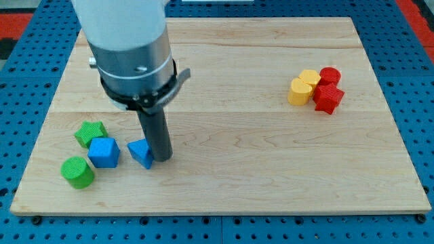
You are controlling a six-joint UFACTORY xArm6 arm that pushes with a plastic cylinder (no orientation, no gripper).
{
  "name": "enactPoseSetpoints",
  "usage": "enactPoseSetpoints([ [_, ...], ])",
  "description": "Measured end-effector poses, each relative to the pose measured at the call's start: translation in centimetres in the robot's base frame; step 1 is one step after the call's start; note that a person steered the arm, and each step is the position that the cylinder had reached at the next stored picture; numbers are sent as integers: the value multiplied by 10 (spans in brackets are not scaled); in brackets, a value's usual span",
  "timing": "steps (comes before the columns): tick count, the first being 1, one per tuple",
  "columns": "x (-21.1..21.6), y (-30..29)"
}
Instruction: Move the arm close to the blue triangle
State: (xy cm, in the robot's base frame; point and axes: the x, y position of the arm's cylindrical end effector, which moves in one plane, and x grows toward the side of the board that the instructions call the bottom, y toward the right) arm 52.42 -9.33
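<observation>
Blocks: two blue, two green, two yellow, two red.

The board carries 2 green blocks, 2 blue blocks. It also carries 2 yellow blocks and 2 red blocks.

tool tip touching triangle's right side

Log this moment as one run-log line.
task: approach blue triangle block | my tip: touching its right side | step: done
</observation>
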Motion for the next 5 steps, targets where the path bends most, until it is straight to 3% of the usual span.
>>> enactPoseSetpoints([
  [2, 10, 36],
  [3, 35, 43],
  [4, 62, 10],
  [5, 31, 11],
])
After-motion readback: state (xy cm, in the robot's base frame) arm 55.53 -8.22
